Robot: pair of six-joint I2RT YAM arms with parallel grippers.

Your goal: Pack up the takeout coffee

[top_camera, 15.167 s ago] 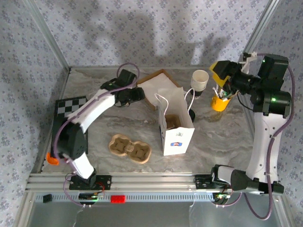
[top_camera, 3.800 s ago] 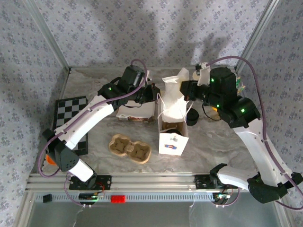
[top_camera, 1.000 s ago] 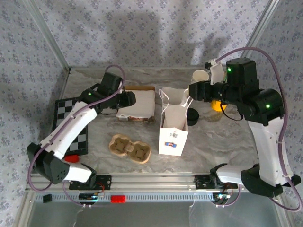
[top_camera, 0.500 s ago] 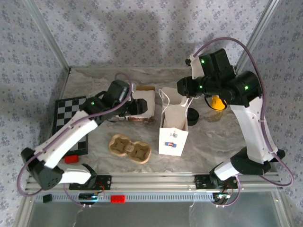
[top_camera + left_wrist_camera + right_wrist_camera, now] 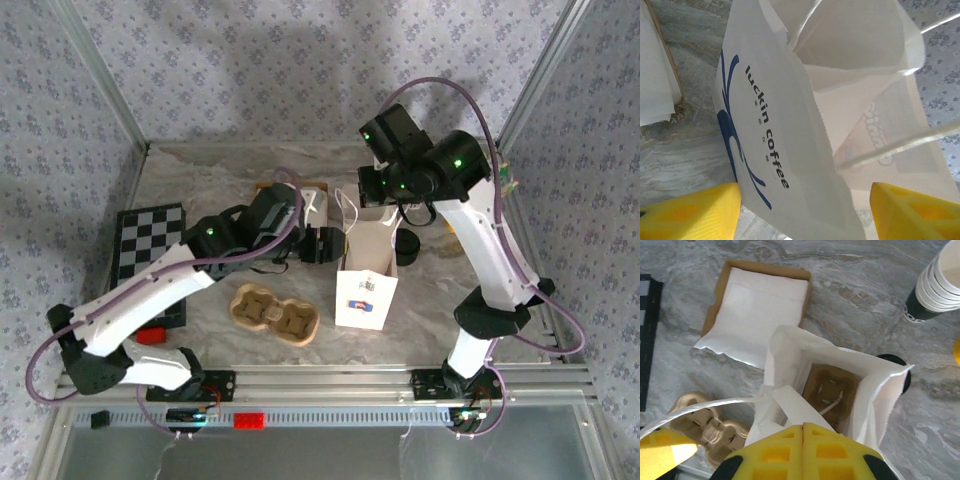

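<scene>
Right gripper (image 5: 802,432): yellow fingers pressed together just over the near rim of the white paper bag (image 5: 790,347). Whether any paper is pinched between them I cannot tell.
Left gripper (image 5: 805,192): fingers wide apart, with the bag's printed side wall between them.
Bag: upright on the table (image 5: 855,295), mouth open, a brown cup carrier (image 5: 830,387) at its bottom.
Takeout coffee: cannot tell where it stands.
Around the bag: a second carrier (image 5: 273,312) lies on the table to its left. A box of napkins (image 5: 760,310) and a stack of lidless cups (image 5: 937,282) stand apart from it.
</scene>
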